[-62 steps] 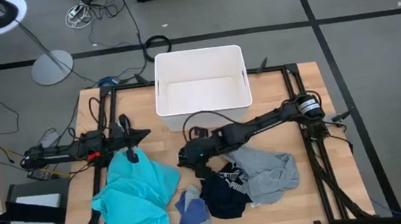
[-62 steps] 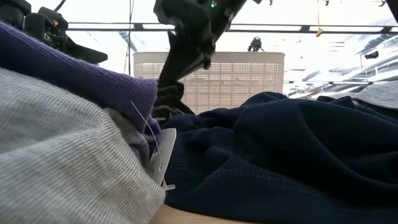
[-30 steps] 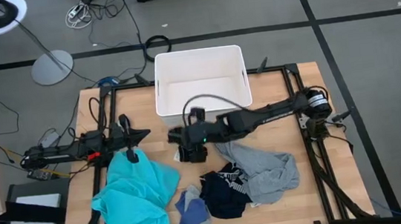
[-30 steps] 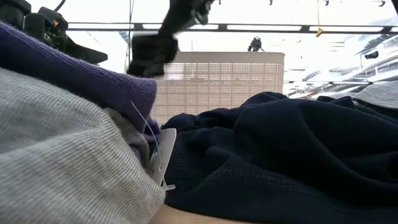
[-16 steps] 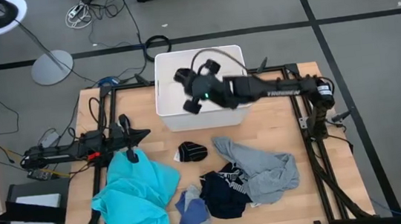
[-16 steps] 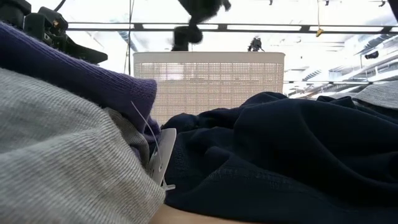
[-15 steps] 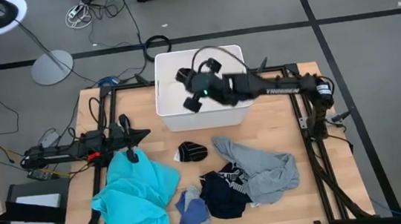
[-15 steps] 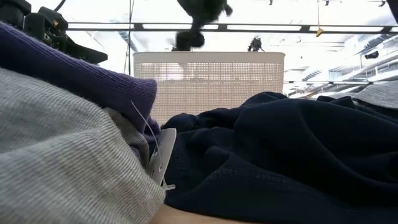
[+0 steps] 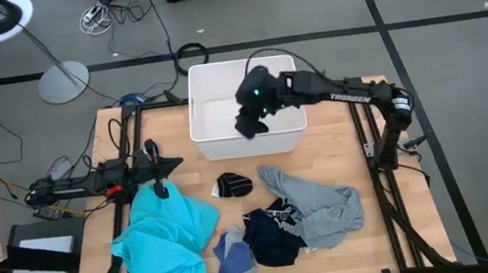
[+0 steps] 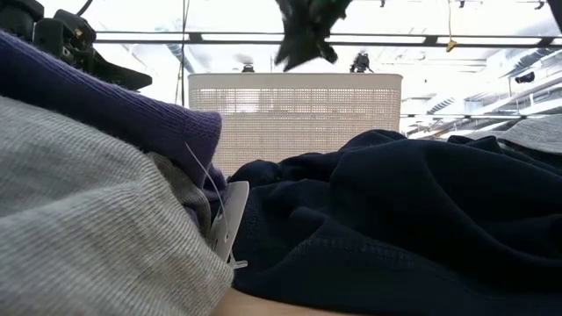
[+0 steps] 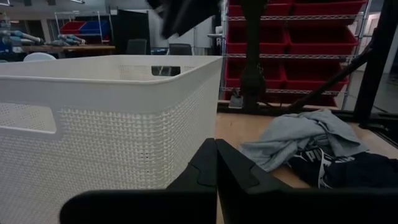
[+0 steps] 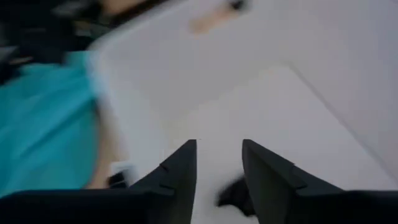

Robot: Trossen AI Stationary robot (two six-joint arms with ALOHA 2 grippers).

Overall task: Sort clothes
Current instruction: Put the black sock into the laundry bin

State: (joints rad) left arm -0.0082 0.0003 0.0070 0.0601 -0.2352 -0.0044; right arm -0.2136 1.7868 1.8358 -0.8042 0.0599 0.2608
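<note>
1. Currently my right claw (image 9: 250, 125) hangs over the near right part of the white bin (image 9: 197, 78). Two seconds ago it was down among the clothes at the table's middle, so it has carried across and up.
2. Its fingers (image 12: 180, 174) stand apart, released. A dark scrap (image 12: 235, 196) shows low in the gap, over the bin floor. I judge it a sock being let go, though I cannot tell whether it has left the pads.
3. One black sock (image 9: 231, 186) has lain on the table near the bin since half a second ago. I judge that item still to be fetched.
4. Unmoved: turquoise shirt (image 9: 164, 240), grey top (image 9: 324, 205), navy piece (image 9: 272, 233), blue piece (image 9: 236, 260).
5. My left claw (image 9: 170, 164) waits clenched at the table's left.
6. Hidden: the bin floor under my arm. The low view is mostly blocked by cloth.
</note>
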